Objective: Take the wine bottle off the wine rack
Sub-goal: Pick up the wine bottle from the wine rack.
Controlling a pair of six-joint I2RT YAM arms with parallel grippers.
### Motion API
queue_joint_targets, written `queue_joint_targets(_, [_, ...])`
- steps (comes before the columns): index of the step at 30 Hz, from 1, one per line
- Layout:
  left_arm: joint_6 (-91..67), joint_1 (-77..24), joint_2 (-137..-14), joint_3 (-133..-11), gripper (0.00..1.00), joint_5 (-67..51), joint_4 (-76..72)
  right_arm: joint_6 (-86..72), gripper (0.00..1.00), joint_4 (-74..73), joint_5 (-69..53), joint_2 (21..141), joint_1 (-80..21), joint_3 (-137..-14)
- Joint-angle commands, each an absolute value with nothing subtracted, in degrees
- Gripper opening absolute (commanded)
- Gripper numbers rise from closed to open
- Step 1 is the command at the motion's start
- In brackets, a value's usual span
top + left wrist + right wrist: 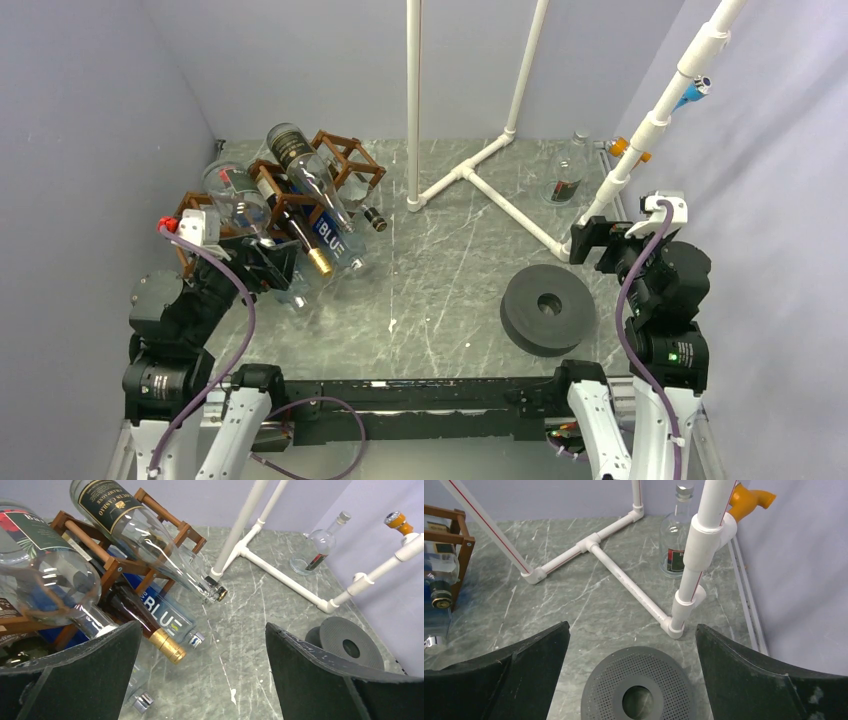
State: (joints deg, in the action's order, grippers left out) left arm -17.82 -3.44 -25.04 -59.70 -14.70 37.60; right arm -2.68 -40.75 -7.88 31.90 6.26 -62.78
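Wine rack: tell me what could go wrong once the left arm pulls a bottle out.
The brown wooden open-frame wine rack holds several glass bottles lying close together; pulling the dark gold-capped bottle could drag the clear BLUE-labelled bottle beside it. The open left gripper might slip on smooth glass, letting a bottle roll away.

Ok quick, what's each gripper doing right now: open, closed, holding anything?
Left gripper: open, holding nothing.
Right gripper: open, holding nothing.

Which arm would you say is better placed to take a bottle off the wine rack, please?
Left: the open left gripper faces the wine rack and bottles close by; the right gripper is far off by the grey disc.
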Motion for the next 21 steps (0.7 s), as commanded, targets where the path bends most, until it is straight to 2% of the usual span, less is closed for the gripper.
queue_joint_targets(1, [-21.1, -3.2, -25.6, -60.1, 0.99, -18.0, 35.4, -3.6, 1.0, -40.3, -7.4, 33.1, 6.0, -65.9])
queue_joint_targets(9, [-24.8, -3.2, -25.3, -57.2, 0.99, -18.9, 35.8, 1.2, 1.0, -38.4, -12.1, 34.7, 6.0, -64.9])
queue_joint_targets(14, [-25.3, -3.2, -25.7, -56.4, 0.99, -19.0, 36.6, 17.1, 1.0, -44.0, -27.6, 35.3, 6.0, -64.9])
queue_joint_targets(21, [-23.9, -3.3, -26.6, -55.1, 0.99, -19.9, 37.4, 23.1, 1.0, -49.3, -38.1, 37.6, 6.0, -63.4])
